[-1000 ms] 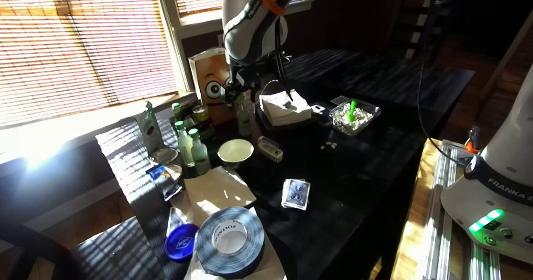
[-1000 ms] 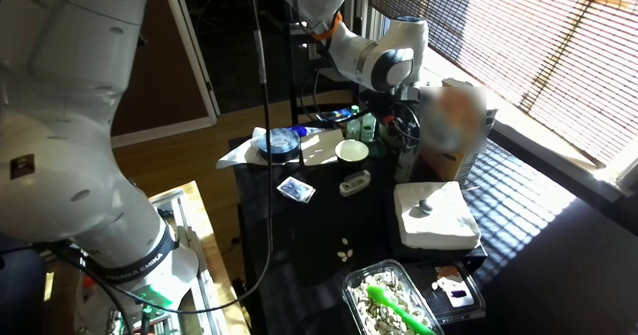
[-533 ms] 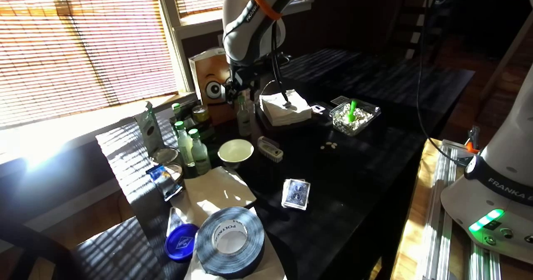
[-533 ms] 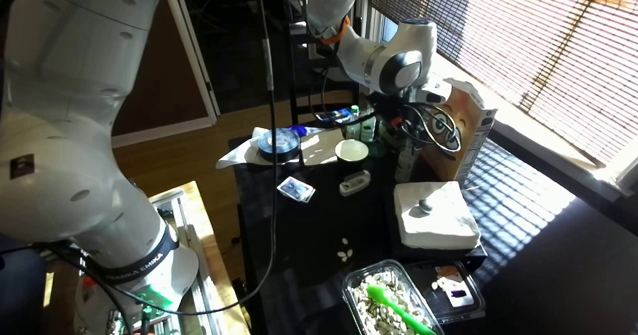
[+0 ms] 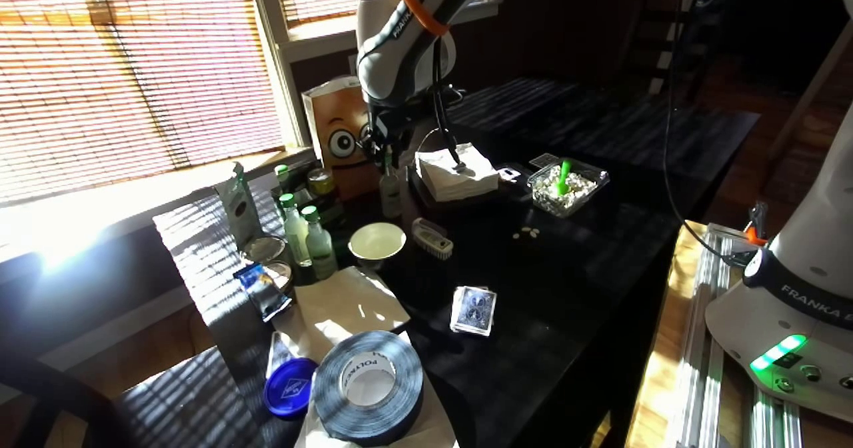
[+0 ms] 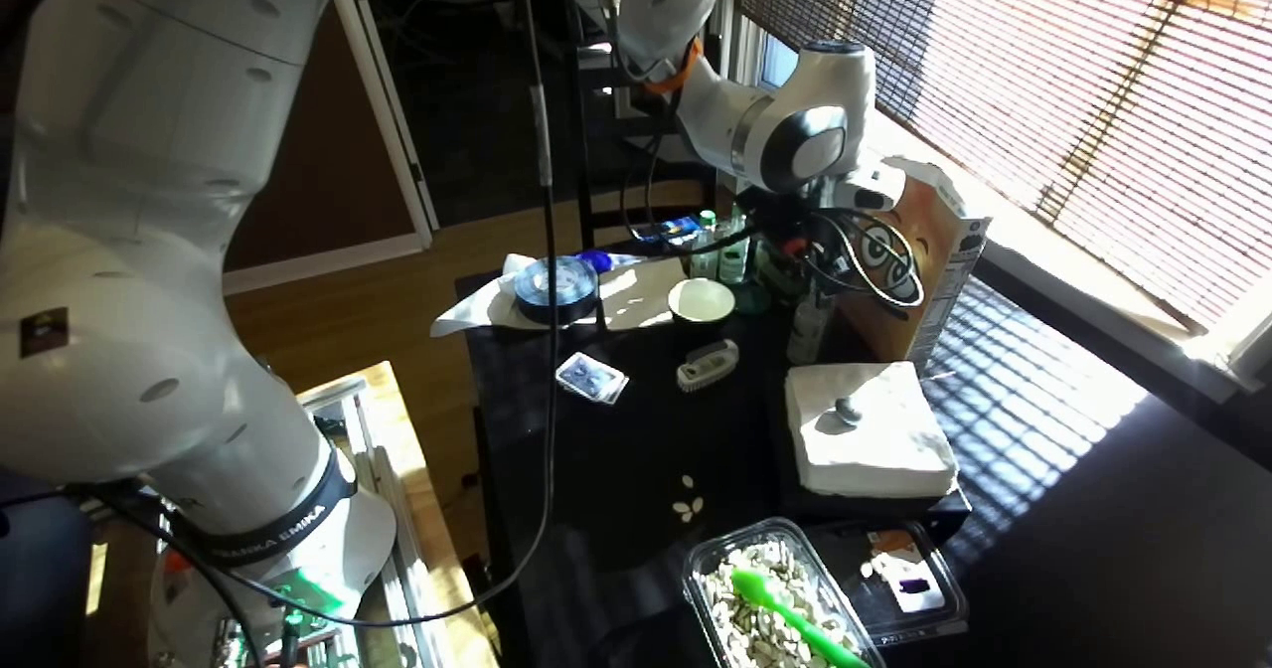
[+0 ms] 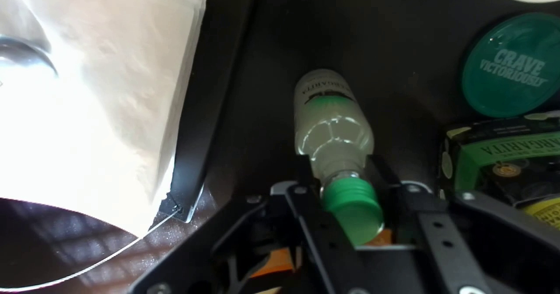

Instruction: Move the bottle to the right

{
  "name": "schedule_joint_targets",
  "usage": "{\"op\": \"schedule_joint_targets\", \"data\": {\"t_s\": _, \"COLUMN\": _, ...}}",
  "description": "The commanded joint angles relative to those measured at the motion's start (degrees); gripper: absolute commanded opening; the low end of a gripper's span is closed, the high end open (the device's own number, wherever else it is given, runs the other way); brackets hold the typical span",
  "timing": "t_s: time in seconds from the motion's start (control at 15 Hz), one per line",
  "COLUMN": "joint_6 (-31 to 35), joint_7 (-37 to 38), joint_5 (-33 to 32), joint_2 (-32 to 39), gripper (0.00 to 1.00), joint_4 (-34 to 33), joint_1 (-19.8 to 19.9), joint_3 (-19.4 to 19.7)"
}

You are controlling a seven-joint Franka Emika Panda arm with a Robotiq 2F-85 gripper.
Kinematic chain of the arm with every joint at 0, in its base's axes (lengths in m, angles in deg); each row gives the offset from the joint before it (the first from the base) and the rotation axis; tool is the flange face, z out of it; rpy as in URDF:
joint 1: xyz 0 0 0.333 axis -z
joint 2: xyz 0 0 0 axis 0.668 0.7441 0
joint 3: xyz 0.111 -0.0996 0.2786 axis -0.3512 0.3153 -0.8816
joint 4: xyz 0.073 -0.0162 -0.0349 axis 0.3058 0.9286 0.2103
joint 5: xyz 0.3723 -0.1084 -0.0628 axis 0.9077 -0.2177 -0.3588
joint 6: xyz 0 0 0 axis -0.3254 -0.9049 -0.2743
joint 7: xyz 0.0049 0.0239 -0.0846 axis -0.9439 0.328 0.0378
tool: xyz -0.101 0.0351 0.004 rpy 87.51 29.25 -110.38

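The slim pale bottle [image 7: 332, 119] with a green cap [image 7: 352, 197] stands upright on the dark table. In both exterior views this bottle [image 5: 390, 196] [image 6: 810, 328] is in front of the orange-brown box with a face [image 5: 341, 125]. My gripper [image 7: 343, 169] has come down over its top, one finger [image 7: 306, 171] on each side of the neck and cap. Both fingers are closing in on the neck, but the jaws are not yet shut on it. From the exterior the gripper [image 5: 388, 155] covers the cap, and the bottle's base rests on the table.
Right beside the bottle is a dark tray with white napkins [image 5: 458, 173]. Nearby are a bowl [image 5: 377, 241], a brush [image 5: 432, 239] and several green-capped bottles [image 5: 321, 245]. A green lid [image 7: 512, 64] lies beside a margarita carton [image 7: 507, 154]. Farther off are cards [image 5: 474, 311] and tape [image 5: 333, 395].
The arm has shifted slightly over the bottle. The fingers, spread wide before, are drawing together around its neck. The bottle stands where it was.
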Motion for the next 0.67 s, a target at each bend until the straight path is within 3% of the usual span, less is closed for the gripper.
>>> {"op": "schedule_joint_targets", "data": {"t_s": 0.0, "joint_6": -0.2, "joint_7": 0.9, "joint_5": 0.6, "joint_2": 0.2, "gripper": 0.07, "joint_4": -1.0, "joint_1": -0.2, "joint_3": 0.2}}
{"op": "schedule_joint_targets", "data": {"t_s": 0.27, "joint_6": -2.3, "joint_7": -0.5, "joint_5": 2.4, "joint_2": -3.7, "gripper": 0.07, "joint_4": 1.6, "joint_1": 1.1, "joint_3": -1.0}}
{"op": "schedule_joint_targets", "data": {"t_s": 0.6, "joint_6": -3.7, "joint_7": -7.1, "joint_5": 11.2, "joint_2": -11.5, "gripper": 0.07, "joint_4": 5.0, "joint_1": 7.6, "joint_3": -5.2}}
